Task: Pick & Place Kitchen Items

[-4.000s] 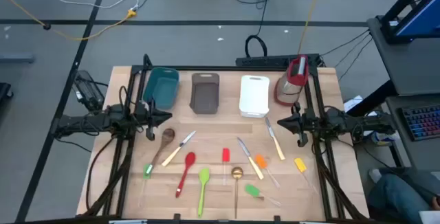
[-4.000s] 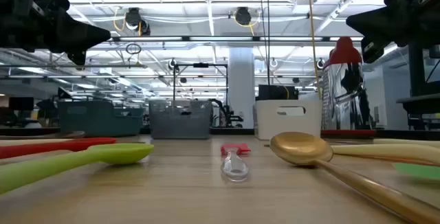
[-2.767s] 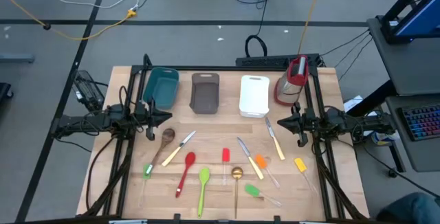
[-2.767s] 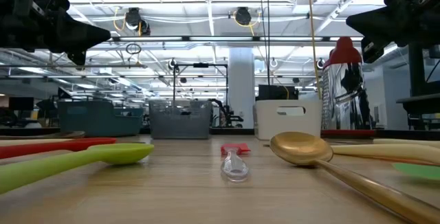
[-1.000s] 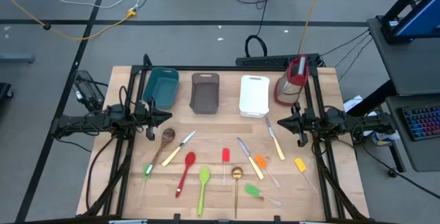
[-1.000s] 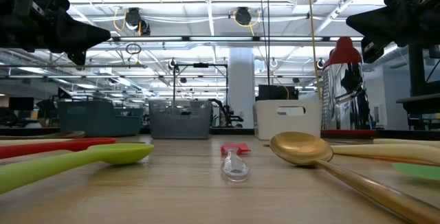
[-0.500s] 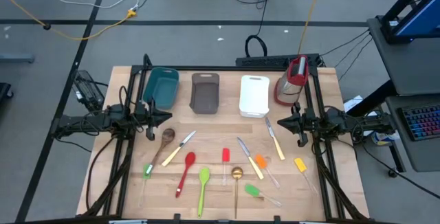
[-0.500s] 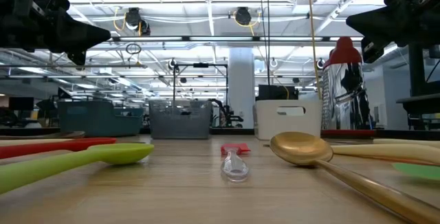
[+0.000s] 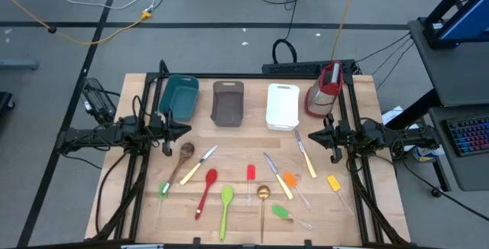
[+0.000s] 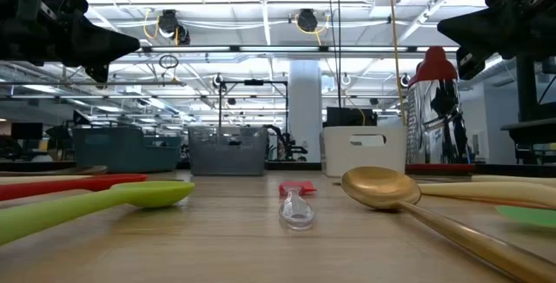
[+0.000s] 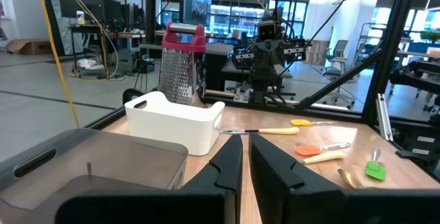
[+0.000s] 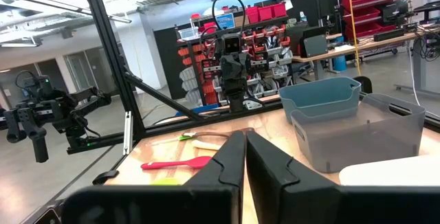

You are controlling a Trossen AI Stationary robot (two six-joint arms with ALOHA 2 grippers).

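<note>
The kitchen items lie flat and scattered on the near half of the wooden table: a wooden spoon (image 9: 183, 157), a red spoon (image 9: 206, 188), a green spoon (image 9: 226, 207), a gold spoon (image 9: 263, 202), pale-handled knives (image 9: 306, 156) and small spatulas with coloured heads (image 9: 334, 182). My left gripper (image 9: 187, 130) is shut at the table's left side, held level above the wood and pointing toward the centre. My right gripper (image 9: 312, 136) is shut at the right side, facing it. Neither touches anything. In each wrist view the fingers (image 11: 234, 157) (image 12: 234, 157) lie close together.
Along the far edge stand a teal tub (image 9: 179, 96), a grey tub (image 9: 228, 102), a white tub (image 9: 282, 105) and a red-topped metal grater (image 9: 325, 88). Black frame bars run along the table's left and right sides. Bare wood lies between the tubs and the utensils.
</note>
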